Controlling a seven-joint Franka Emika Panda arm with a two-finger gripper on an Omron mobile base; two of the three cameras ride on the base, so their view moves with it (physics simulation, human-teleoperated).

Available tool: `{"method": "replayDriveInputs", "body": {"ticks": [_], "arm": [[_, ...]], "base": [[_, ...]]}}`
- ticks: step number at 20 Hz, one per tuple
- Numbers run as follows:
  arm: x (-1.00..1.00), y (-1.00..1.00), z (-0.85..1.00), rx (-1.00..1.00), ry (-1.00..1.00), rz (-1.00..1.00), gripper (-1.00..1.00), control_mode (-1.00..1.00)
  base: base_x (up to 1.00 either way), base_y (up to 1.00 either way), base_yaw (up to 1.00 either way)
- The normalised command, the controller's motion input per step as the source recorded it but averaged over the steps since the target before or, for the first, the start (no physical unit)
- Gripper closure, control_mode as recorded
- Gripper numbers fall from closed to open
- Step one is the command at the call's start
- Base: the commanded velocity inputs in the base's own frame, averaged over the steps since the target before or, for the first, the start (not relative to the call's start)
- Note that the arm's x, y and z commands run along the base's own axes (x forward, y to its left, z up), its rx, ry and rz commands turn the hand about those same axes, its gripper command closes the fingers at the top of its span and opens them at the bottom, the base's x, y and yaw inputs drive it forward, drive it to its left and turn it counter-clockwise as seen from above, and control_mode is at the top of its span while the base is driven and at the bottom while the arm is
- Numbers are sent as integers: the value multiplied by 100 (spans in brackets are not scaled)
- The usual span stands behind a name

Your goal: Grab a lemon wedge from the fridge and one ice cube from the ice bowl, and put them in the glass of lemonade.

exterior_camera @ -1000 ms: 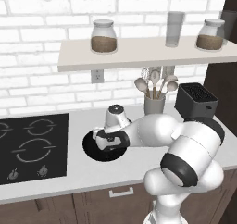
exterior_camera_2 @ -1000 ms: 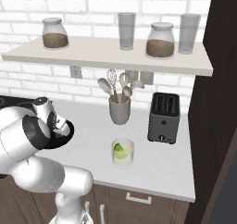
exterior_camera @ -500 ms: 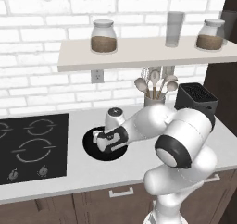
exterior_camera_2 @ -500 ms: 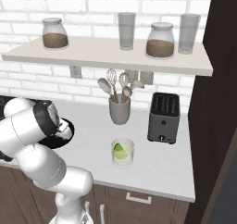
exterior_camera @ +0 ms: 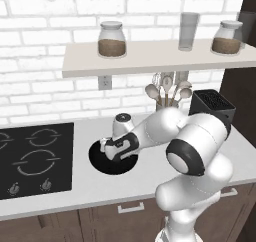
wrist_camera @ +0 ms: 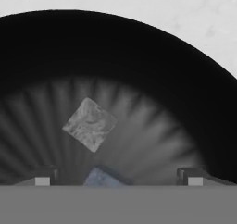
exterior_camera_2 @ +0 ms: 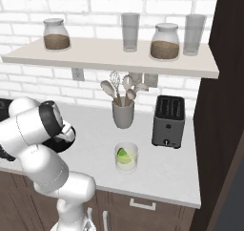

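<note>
White brick runs behind a pale speckled counter (exterior_camera: 75, 193) with dark wood cabinets below. One wall shelf (exterior_camera_2: 109, 53) carries two jars of brown grains (exterior_camera_2: 56, 34) and two tall clear glasses (exterior_camera_2: 130, 32). On the counter stand one grey utensil cup (exterior_camera_2: 123, 114) holding several spoons and a whisk, one dark toaster (exterior_camera_2: 168, 121), and one black stove top (exterior_camera: 32, 158) at the left with three burner rings in view.

One glass of lemonade (exterior_camera_2: 126, 157) sits on the counter in front of the utensil cup, well apart from the arm; one yellow-green lemon wedge (exterior_camera_2: 123, 154) lies inside it.

One ice bowl (exterior_camera: 102, 161), wide and black, rests on the counter between the stove top and the utensil cup. The arm bends down over it, and its hand hangs just above the bowl's middle. From the hand view, the fingers (wrist_camera: 115, 180) stand wide apart, one dark tip (wrist_camera: 42, 177) at each lower side, with nothing clamped between them. Two ice cubes show in the bowl: one clear ice cube (wrist_camera: 89, 124) lies on the bowl's floor ahead of the fingers, and a second, bluish cube (wrist_camera: 102, 177) sits low between the tips, partly cut off by the view's edge. Neither tip touches that cube.
</note>
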Motion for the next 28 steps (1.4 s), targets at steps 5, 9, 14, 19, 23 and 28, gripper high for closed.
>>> {"method": "replayDriveInputs", "body": {"ticks": [5,9,14,19,23,28], "arm": [[7,2,-2,-1,0,0,100,-100],[0,1,0,-2,0,0,100,-100],[-1,1,0,-1,0,0,100,-100],[-4,0,24,0,-5,0,100,-100],[-39,-25,80,0,-13,-6,100,-100],[-49,-90,65,1,-6,-15,100,-100]], "base": [[0,0,0],[0,0,0],[0,0,0],[0,0,0],[0,0,0],[0,0,0]]}}
